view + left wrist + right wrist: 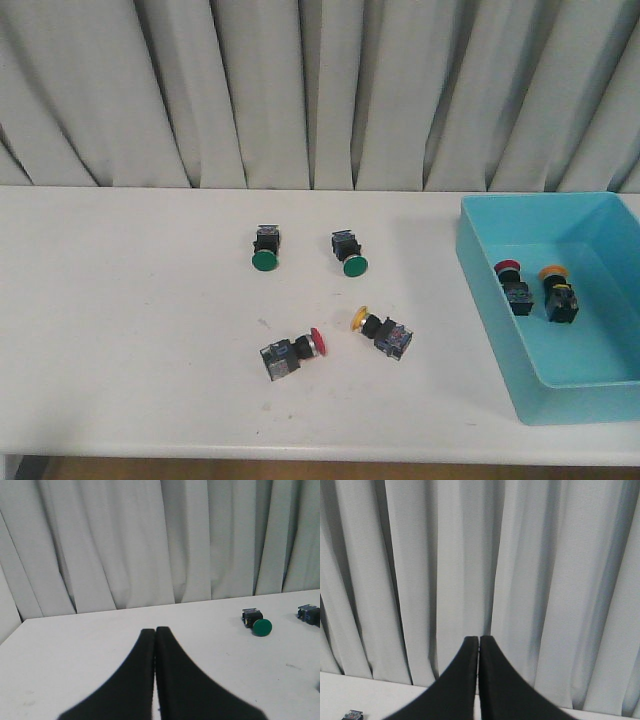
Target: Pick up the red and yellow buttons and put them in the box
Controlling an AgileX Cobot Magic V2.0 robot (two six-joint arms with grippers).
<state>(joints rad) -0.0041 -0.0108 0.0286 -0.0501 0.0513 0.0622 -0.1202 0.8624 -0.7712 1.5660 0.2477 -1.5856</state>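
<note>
While both pincers (155,632) (479,641) sit closed, table buttons (383,331) lie apart.

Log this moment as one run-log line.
box: one red button, one yellow button inside | table: one red, one yellow left | left pincer shut, empty | right pincer shut, empty

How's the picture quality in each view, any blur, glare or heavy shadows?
Front view: even soft light, no glare, faint shadows beside the box, slightly grainy. Left wrist view: the closed left tool is dark and soft-edged, the green button fairly sharp. Right wrist view: the right tool is blurred, the curtain evenly lit.
</note>
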